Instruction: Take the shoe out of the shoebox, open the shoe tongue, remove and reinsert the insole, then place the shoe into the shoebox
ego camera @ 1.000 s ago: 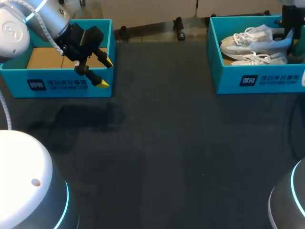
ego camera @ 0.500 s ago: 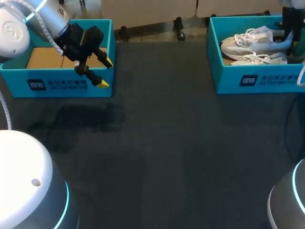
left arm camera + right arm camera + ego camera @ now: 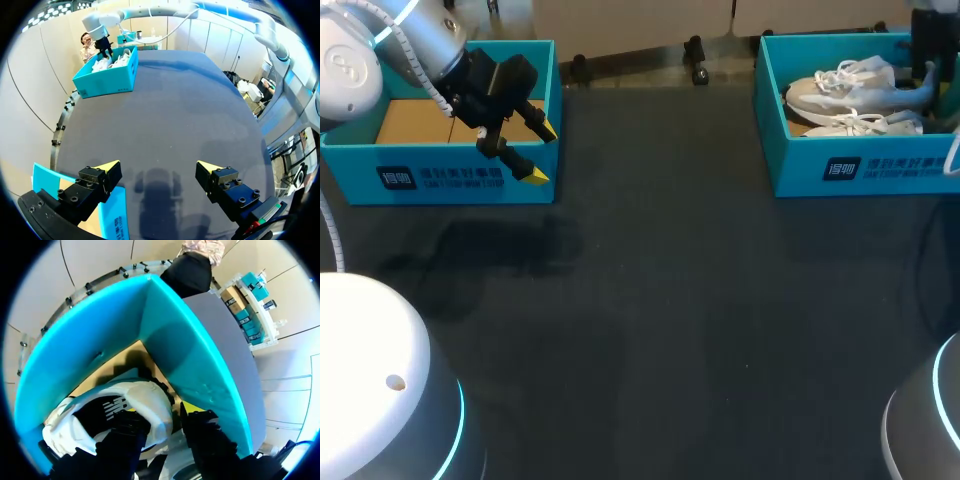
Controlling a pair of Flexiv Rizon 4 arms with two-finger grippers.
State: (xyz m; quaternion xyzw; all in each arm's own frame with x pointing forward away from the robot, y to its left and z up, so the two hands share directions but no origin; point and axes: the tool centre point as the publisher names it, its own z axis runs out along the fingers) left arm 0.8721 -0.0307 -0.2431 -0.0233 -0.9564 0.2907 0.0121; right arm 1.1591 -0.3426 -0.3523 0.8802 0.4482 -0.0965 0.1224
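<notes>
Head view: the shoebox (image 3: 860,165) stands at the table's far right with two white shoes inside. The shoe (image 3: 840,85) just put in lies at the back, with a second shoe (image 3: 855,125) just in front of it.
Right wrist view: the right gripper (image 3: 157,412) is down in the shoebox at the shoe's heel. Its fingers are opening around the heel wall, one inside the collar and one outside, and both seem to touch it.
Left arm: the left gripper (image 3: 541,153) hangs over the near wall of an empty box (image 3: 470,180) at the far left, fingers spread wide, holding nothing.
Step in hand: the last one, placing the shoe into the shoebox; the right gripper is letting go of it.
Next move: probably a straight lift of the empty right gripper, high enough to clear the box wall and the second shoe's laces. The shoe would then stay in the shoebox.
</notes>
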